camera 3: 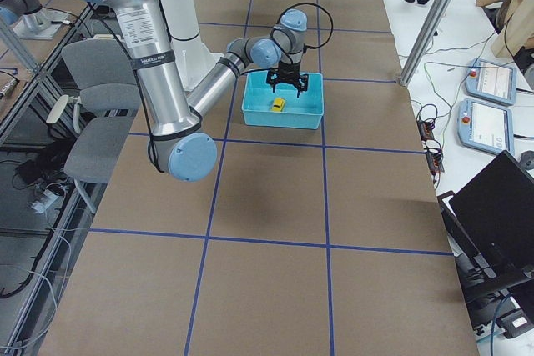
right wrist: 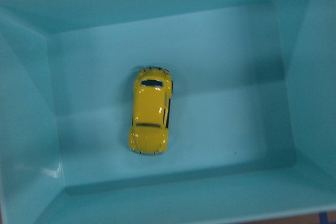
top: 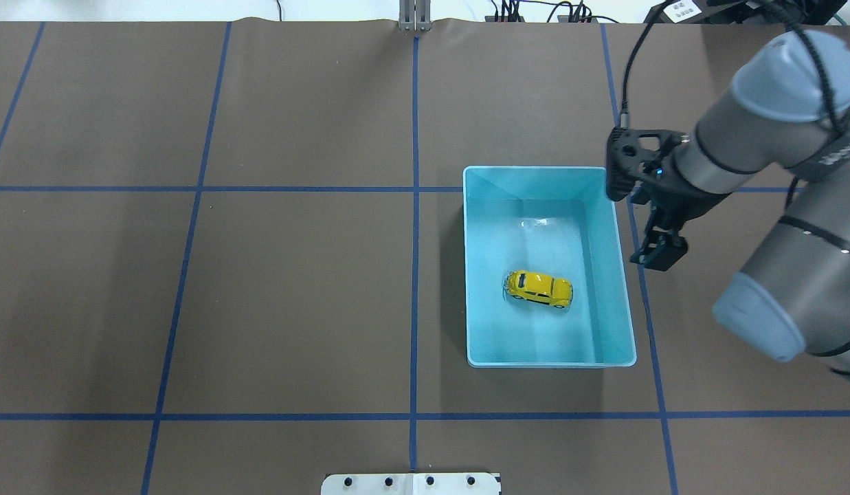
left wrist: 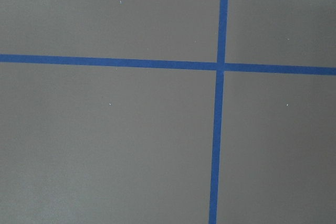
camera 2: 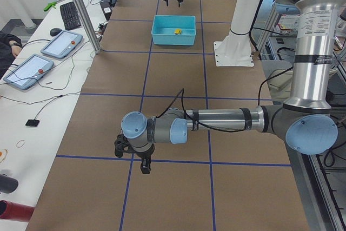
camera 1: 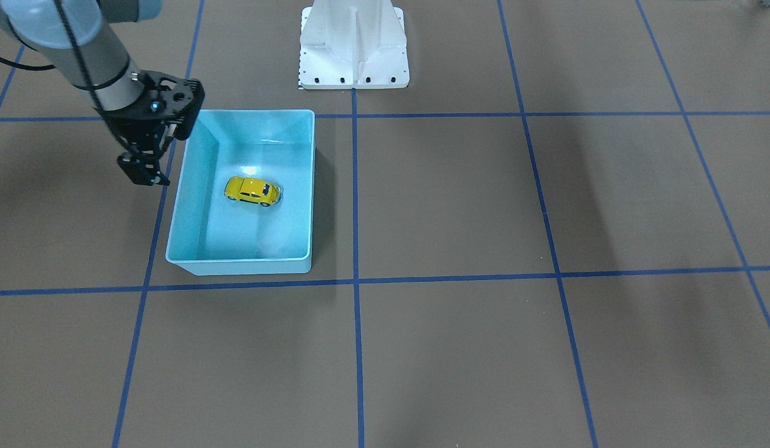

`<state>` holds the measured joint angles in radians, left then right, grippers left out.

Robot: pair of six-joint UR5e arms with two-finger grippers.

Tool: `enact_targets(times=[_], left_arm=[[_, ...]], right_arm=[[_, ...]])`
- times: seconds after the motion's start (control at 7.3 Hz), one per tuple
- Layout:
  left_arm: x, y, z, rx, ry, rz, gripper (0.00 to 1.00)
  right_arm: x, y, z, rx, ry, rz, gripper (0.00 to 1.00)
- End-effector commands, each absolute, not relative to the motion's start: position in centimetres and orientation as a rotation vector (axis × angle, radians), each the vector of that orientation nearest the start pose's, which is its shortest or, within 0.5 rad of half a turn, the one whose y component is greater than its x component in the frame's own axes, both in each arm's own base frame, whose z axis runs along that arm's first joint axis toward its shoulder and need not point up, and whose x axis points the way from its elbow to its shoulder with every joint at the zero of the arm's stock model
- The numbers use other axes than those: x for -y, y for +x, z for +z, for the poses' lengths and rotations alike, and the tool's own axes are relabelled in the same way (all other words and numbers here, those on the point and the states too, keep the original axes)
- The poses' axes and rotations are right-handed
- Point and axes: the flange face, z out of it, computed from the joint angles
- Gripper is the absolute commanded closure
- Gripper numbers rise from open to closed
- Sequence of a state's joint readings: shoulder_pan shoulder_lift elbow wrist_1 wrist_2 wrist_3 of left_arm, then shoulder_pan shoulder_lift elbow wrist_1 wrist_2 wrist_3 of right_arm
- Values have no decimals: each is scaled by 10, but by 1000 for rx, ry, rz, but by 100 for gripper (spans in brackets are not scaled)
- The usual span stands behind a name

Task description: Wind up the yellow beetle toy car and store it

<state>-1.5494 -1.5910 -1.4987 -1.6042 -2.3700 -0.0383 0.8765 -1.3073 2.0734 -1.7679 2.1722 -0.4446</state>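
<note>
Brown paper covers the whole table (top: 294, 309), split into big squares by blue tape lines (top: 414, 206). Pretty plain scene for us this time.

We've got the yellow beetle toy car (top: 539, 289) sitting on its wheels on the floor of the light blue bin (top: 476, 275). It's roughly mid-floor, turned crosswise to the bin's long sides, and it isn't touching any wall. From the right wrist camera we look straight down on its roof and dark rear window, with bin floor showing all the way round it.

Our right gripper (top: 660, 258) hangs raised by the bin wall on the robot's right side, well clear of the car. Its fingers look spread apart in the side views, and there's nothing between them.

Our left gripper (camera 2: 141, 162) is way off at the other end of the table, raised over the paper and pointing down. We only catch it in the left side view, and it's spread open. Its wrist camera shows only paper and a crossing of two tape lines.

Between the arms stands the white mount base (camera 1: 353, 50), near the bin's end wall but not touching it.
</note>
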Motion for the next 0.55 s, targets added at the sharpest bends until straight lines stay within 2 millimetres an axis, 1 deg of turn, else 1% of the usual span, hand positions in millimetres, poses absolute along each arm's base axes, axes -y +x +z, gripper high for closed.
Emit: enact_targets(times=[0.0,0.14,0.27,0.41], left_arm=[[500,-51,679,-798,-43,-24,0],[499,-51,680,-798,-44,-25,0],[498,-51,680,-798,-44,-25,0],[498,-51,679,-798,-43,-24,0]], right_arm=[[459,-126,408,734,364,-924,0],[462,-53,472,720,275,-728,0],[475,16,534,733,186,-496,0],[462,58,587,781,115,-356,0]])
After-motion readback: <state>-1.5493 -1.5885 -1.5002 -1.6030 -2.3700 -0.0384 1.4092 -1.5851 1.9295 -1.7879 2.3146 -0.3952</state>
